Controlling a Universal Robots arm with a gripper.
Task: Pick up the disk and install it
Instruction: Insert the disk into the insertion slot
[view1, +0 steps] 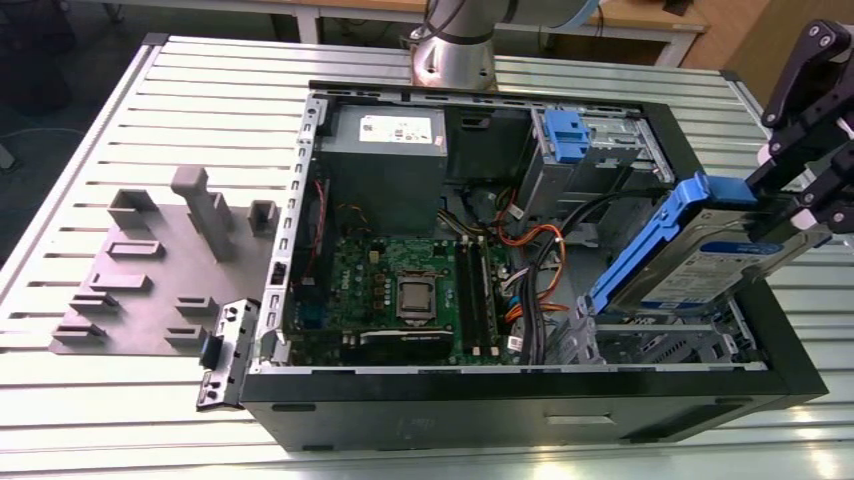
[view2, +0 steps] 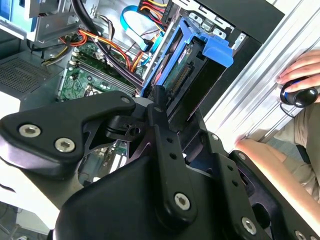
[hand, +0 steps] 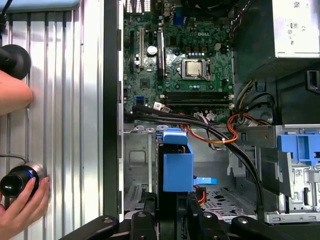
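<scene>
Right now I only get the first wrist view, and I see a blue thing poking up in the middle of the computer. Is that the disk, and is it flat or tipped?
Observer: That's the disk. In the exterior view it is tipped steeply, with one end high and the other low inside the computer case.
Operator: What's holding it up?
Observer: The gripper is clamped on its high end, above the case's rim at the exterior view's right.
Operator: Is anything else on the table?
Observer: Yes, a grey plate with blocks lies at the exterior view's left of the case.
</scene>
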